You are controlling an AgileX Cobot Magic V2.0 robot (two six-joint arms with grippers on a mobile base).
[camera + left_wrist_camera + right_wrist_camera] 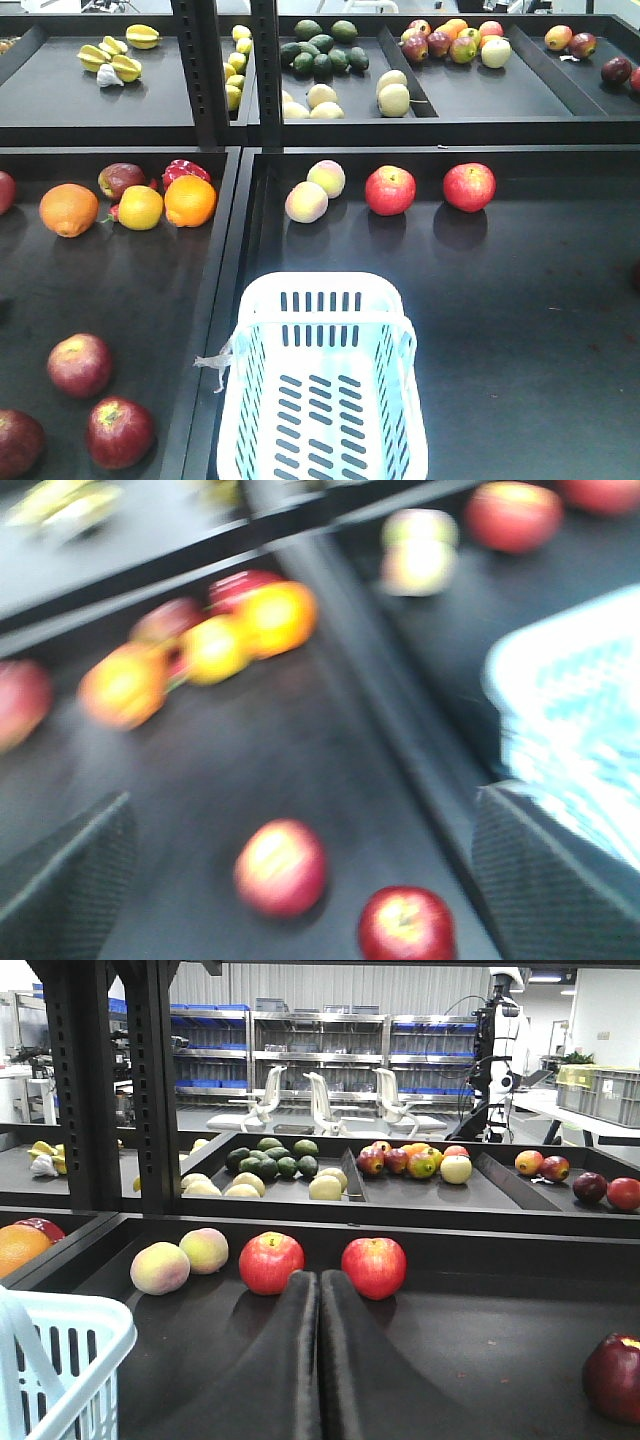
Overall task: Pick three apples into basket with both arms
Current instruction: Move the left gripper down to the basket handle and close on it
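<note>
Dark red skin with faint yellow flecks marks the three apples, all lying in the left tray [130, 290] outside the basket [325, 286]: an upper apple [79, 364], a middle apple [120, 432] and a corner apple [18, 440] cut by the picture's edge. In the left wrist view (badly blurred) we see the left gripper [300, 815] spread wide, its textured black fingers [60, 880] at the lower corners. Two of the round apples sit on the matte black floor ahead, between the fingers and touching neither. The right gripper [320, 1285] has its smooth black fingertips [290, 1360] pressed together with nothing between them. It points over the right tray [520, 330] toward two bright red apples [271, 1262] near the back wall, well apart from our three. The basket, pale slotted plastic with a thick rim and hoop handle, stands just right of the divider between the trays. In the near trays we count one basket, several dark apples, two bright red apples, two peaches [306, 201] and two oranges [68, 209].
</note>
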